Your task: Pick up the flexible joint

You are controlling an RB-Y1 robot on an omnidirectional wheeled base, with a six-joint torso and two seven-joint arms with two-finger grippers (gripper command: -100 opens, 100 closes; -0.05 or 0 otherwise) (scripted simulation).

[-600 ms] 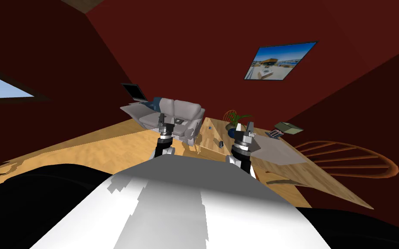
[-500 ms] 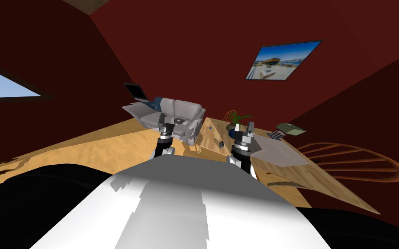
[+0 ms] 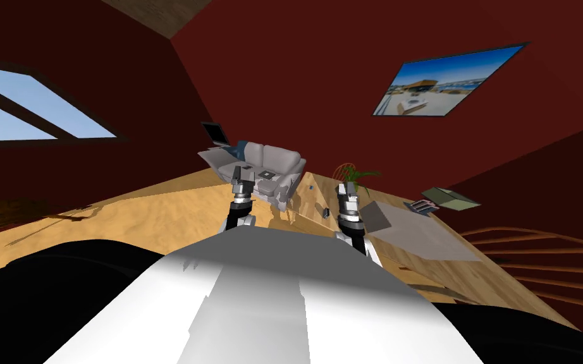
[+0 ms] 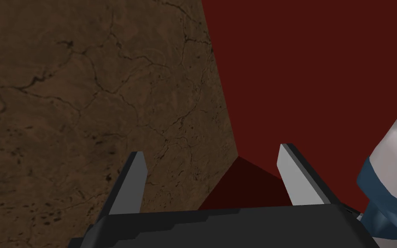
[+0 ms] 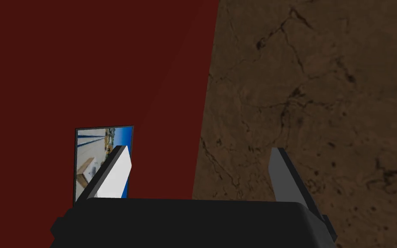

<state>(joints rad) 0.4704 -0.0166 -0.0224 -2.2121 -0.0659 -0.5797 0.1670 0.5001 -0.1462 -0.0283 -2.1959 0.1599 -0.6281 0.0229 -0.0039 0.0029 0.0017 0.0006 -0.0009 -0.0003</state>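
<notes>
Though too small to name for sure, taken as the joint [image 3: 324, 212]: small dark piece; lies on the table [image 3: 391, 256] close to its left edge; sits left of and below the right gripper [image 3: 347, 188], well apart from the grey mat [image 3: 423, 234] further right; keeps clear of a smaller blue bit [image 3: 310, 188] farther along the same edge. Looks a little longer near-to-far than across, yet cannot be read with confidence.

Seen from its wrist, right gripper [image 5: 198, 174] stands with fingers spread wide, clamped on nothing; points up at wall and ceiling, not down at the tabletop; hangs raised over the table's left part. Left gripper [image 3: 238, 174] likewise raised, over the floor in front of the sofa [image 3: 265, 165]; from its wrist [image 4: 212, 178] shows fingers equally spread and bare; lies farther from the joint, with the table edge between.

Judged: right arm plainly the nearer, so the natural one for the pick; nothing grasped yet, approach only. Calls for tipping that wrist down toward the tabletop, shifting left and lowering over the piece, then setting the fingers across its short side, once that side can be told. Risk of nudging so small a piece off the nearby edge; risk too of closing on bare wood beside it.
</notes>
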